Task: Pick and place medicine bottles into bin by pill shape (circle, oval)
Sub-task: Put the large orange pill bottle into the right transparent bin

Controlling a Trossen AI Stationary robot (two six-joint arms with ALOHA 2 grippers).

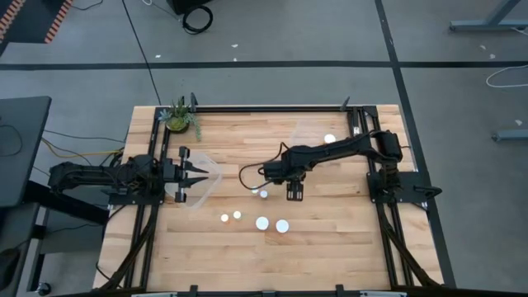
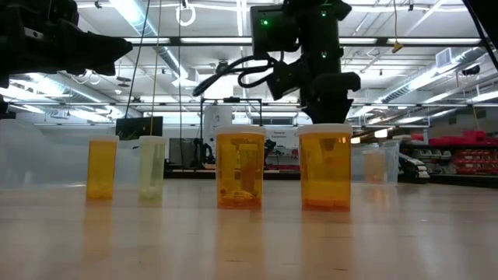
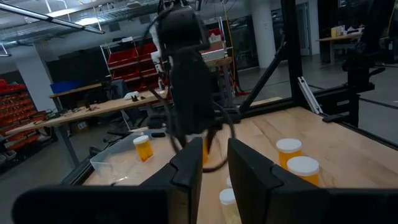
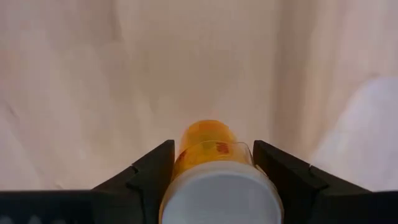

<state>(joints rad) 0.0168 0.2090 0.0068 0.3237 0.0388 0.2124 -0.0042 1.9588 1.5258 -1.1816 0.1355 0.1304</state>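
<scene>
My right gripper (image 1: 294,192) is over the middle of the table, pointing down, shut on an orange bottle with a white cap (image 4: 214,180). Several other white-capped bottles stand on their bases toward the near edge (image 1: 262,223) (image 1: 282,225) (image 1: 224,218) (image 1: 237,214); they show in the low view as two large orange ones (image 2: 240,167) (image 2: 324,165) and two slimmer ones (image 2: 101,167) (image 2: 152,167). Two small white-capped bottles stand just left of my right gripper. My left gripper (image 1: 196,175) is open and empty over a clear bin (image 1: 208,178) at the left. My right gripper pinches the orange bottle's upper body, just under the white cap (image 4: 239,149), between its two fingers (image 4: 155,165). The fingers come from above, pointing down, one on each side. The bottle stands upright, cap toward the wrist. Whether its base is off the table, I cannot tell.
A second clear bin (image 1: 312,134) at the far right of the table holds one bottle (image 1: 330,139); it also shows in the left wrist view (image 3: 143,148). A green potted plant (image 1: 179,115) stands at the far left corner. Bare wood lies along the near edge.
</scene>
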